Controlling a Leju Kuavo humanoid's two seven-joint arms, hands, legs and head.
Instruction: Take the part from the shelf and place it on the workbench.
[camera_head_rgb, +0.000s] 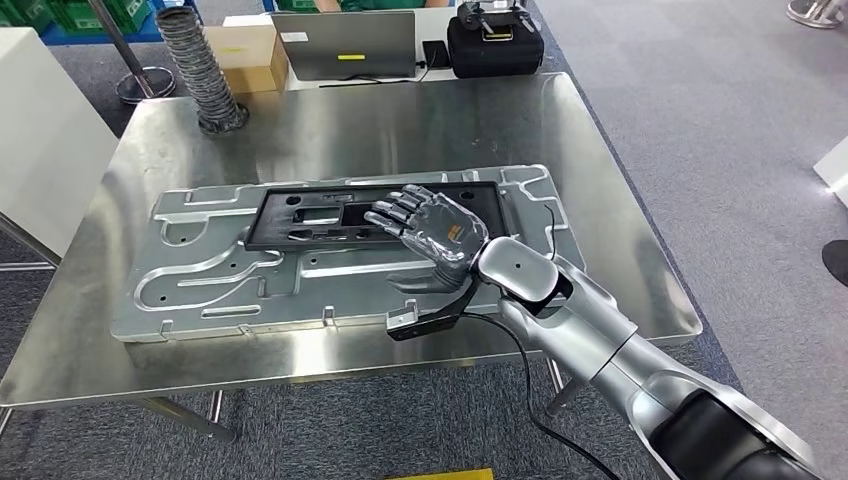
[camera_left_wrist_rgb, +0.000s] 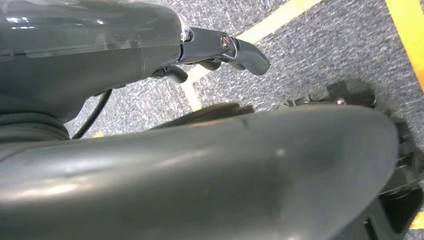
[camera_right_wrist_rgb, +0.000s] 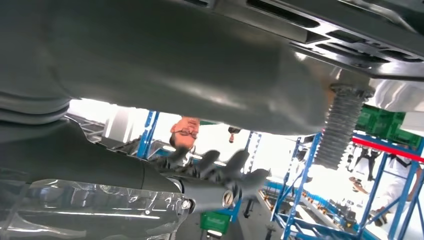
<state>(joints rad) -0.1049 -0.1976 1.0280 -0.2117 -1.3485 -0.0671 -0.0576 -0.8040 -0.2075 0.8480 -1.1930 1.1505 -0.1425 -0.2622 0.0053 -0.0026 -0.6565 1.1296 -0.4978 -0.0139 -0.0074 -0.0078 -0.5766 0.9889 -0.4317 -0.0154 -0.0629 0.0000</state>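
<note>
A flat black plastic frame (camera_head_rgb: 300, 215) with several cut-outs lies on a large grey metal plate (camera_head_rgb: 200, 270) on the steel workbench (camera_head_rgb: 350, 130). My right hand (camera_head_rgb: 430, 225) hovers over the frame's right end, fingers spread and holding nothing. In the right wrist view the same hand (camera_right_wrist_rgb: 215, 175) has its fingers apart, pointing out towards the room. My left hand (camera_left_wrist_rgb: 220, 50) hangs beside my body over grey carpet, with nothing in it.
A ribbed grey hose (camera_head_rgb: 195, 60) stands upright at the bench's far left corner. Behind the bench are a laptop (camera_head_rgb: 345, 45), a black case (camera_head_rgb: 495, 40) and a cardboard box (camera_head_rgb: 245, 55). A white cabinet (camera_head_rgb: 40, 130) stands left. A person (camera_right_wrist_rgb: 185, 132) is beyond.
</note>
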